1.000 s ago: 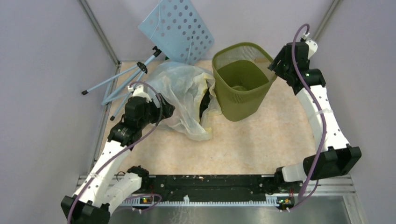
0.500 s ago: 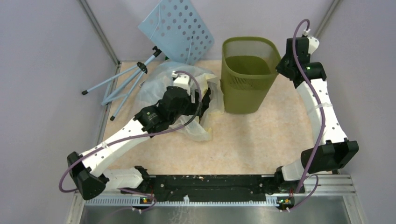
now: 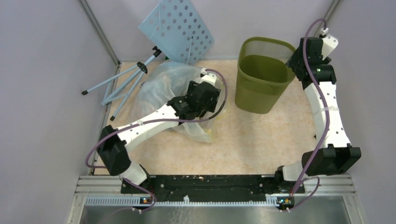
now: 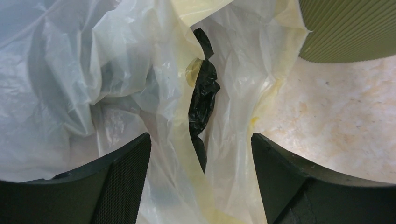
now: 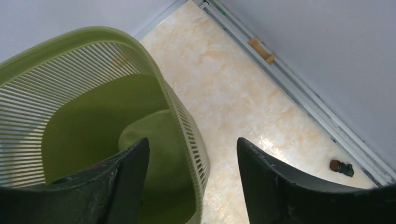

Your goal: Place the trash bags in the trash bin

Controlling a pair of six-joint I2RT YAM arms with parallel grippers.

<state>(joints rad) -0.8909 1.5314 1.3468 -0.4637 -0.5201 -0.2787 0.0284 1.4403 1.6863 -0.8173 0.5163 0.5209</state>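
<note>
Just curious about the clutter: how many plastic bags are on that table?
2. A large translucent bag lies crumpled left of the green bin; a black bag shows between its folds. More could be hidden inside.

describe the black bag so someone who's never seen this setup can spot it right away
Start at the green mesh bin at the back of the table, then move left to the big crumpled clear-yellowish plastic bag beside it. The black bag is the thin glossy strip showing in a fold of that clear bag; it is the only dark, opaque plastic there.
</note>
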